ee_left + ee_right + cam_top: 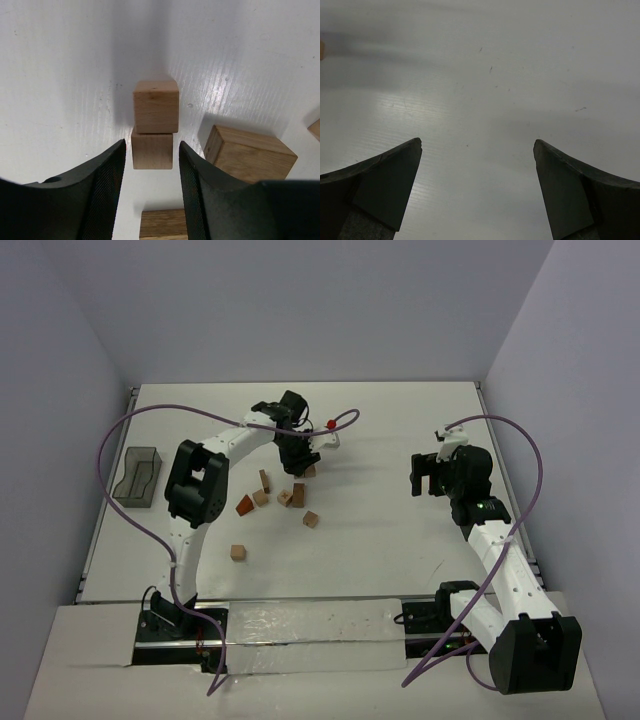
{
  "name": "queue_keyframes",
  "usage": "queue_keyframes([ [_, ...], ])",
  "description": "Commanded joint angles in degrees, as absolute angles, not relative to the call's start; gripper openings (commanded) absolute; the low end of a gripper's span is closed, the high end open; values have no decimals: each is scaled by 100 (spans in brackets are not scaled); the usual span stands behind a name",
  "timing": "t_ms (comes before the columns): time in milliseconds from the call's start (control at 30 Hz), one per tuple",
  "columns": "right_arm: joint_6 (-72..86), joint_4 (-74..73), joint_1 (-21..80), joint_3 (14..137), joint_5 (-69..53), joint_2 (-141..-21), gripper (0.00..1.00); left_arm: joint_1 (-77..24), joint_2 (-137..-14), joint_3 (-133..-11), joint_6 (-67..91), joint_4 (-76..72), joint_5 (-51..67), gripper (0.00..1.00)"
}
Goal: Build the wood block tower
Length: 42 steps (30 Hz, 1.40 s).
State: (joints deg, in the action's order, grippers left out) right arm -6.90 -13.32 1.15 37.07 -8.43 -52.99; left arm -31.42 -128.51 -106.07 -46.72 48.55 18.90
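Two light-tan cubes touch in the left wrist view, one cube (156,106) right above the other cube (152,149), like a short column. My left gripper (151,144) is open around the lower cube, with a thin gap on each side. From above, the left gripper (300,455) hovers over a block (311,471) at the table's back middle. A reddish-brown wedge (245,505) and several loose cubes, such as one (311,519) and another (237,553), lie nearby. My right gripper (428,475) is open over bare table, and nothing sits between the right gripper's (477,145) fingers.
A dark translucent bin (138,477) stands at the table's left edge. A darker wooden block (250,152) lies just right of my left fingers and another block (161,224) lies beneath them. Purple cables loop over both arms. White walls close in the table.
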Motion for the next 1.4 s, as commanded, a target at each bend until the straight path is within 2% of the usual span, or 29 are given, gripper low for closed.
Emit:
queue_keyframes([
  [0,-686,-1237,149,3911,-791,-5271,100,-3208,-12920,-10910,-4793,4875,2159,53],
  [267,-685,-1246,149,3902,-782,-5271,100,-3241,-12909,-10898,-4808,4902,2228,52],
  [367,-679,-1241,149,3902,-782,-5266,100,-3234,-12883,-10907,-4762,4859,2222,57],
  [600,-677,-1231,149,3902,-773,-5273,100,-3238,-12684,-11105,-4629,4872,2136,80],
  [667,-677,-1225,149,3911,-773,-5271,100,-3237,-12525,-11211,-4591,4910,2139,94],
  [700,-677,-1229,149,3911,-775,-5284,100,-3243,-12444,-11255,-4575,4928,2124,96],
  [1000,-659,-1230,149,3906,-821,-5261,100,-3230,-11471,-11309,-4396,5185,2186,97],
  [1133,-642,-1230,149,3911,-883,-5249,100,-3178,-10578,-10280,-4318,4991,2566,93],
  [1267,-630,-1246,149,3929,-945,-5281,100,-3140,-9768,-8690,-4397,4576,2903,92],
  [1367,-617,-1246,158,3942,-971,-5330,100,-3146,-9558,-8234,-4550,4432,3065,93],
])
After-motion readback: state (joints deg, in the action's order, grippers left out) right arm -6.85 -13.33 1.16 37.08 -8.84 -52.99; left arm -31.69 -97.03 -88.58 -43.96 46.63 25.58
